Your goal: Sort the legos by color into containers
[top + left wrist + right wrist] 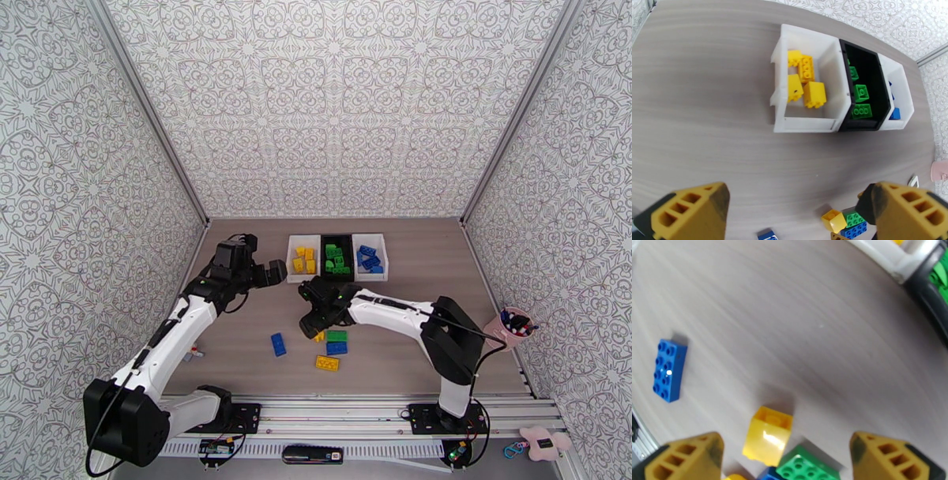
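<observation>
Right fingers (687, 459) apart, yellow lego (767, 435) between

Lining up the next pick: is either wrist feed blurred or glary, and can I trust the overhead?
Right wrist: table grain smeared, bins soft, a glare patch on the yellow brick and a small one on the blue brick. Left wrist: bins sharp, table edge bowed by the wide lens. Top external: evenly lit, sharp, only soft shadows.

Grey wood-grain table (237, 347). Wall panels (332, 103) with a grey-on-white floral pattern enclose it at 9, 12 and 3 o'clock. Metal posts (150, 110) at far corners. Aluminium rail (340, 410) at 6 o'clock. Lighting even.
</observation>
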Robot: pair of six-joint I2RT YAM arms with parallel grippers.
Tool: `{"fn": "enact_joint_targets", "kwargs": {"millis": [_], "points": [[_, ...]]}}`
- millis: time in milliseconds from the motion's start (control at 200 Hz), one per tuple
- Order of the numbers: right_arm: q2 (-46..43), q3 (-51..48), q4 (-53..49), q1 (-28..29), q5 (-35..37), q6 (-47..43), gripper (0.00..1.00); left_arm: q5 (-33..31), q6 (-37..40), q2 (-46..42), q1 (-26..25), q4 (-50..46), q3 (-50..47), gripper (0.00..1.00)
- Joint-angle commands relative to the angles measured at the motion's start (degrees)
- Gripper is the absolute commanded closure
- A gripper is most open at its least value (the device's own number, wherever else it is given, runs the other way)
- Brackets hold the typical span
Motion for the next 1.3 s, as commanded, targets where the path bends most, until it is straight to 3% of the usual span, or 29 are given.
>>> {"fn": "enact_joint_targets", "kwargs": {"millis": [0,205,395,700,755,790,825,1295], "points": [[3.69,4.48,-7.14,0.65,-2.03,-1.34,0.13,0.78,-0.89,-0.46,0.82,-0.83,-0.65,0.0],[8.11,9.09,-11.59,0.73,-0.8,-0.93,0.2,1.5,-1.3,0.6,0.88,-0.43,-0.27,0.0],[8.59,8.86,-11.47,0.7,0.41,-0.33,0.38,1.37,-1.35,0.7,0.87,-0.45,-0.5,0.0],[9.1,8.6,-10.87,0.75,0.45,0.02,0.55,0.64,-1.29,0.72,0.54,-0.21,-0.89,0.0],[8.95,8.4,-10.65,0.74,0.37,0.07,0.6,0.21,-1.03,0.69,0.45,-0.31,-1.03,0.0],[8.81,8.16,-10.43,0.68,0.37,0.03,0.75,0.0,-0.78,0.71,0.45,-0.39,-1.02,0.0],[8.58,8.06,-10.21,0.61,0.45,0.05,0.81,-0.22,-0.54,0.69,0.37,-0.5,-1.1,0.0],[-1.27,5.38,-1.89,-1.77,8.4,2.48,0.81,-3.01,1.35,-2.82,-1.22,2.95,-5.62,0.0]]}}
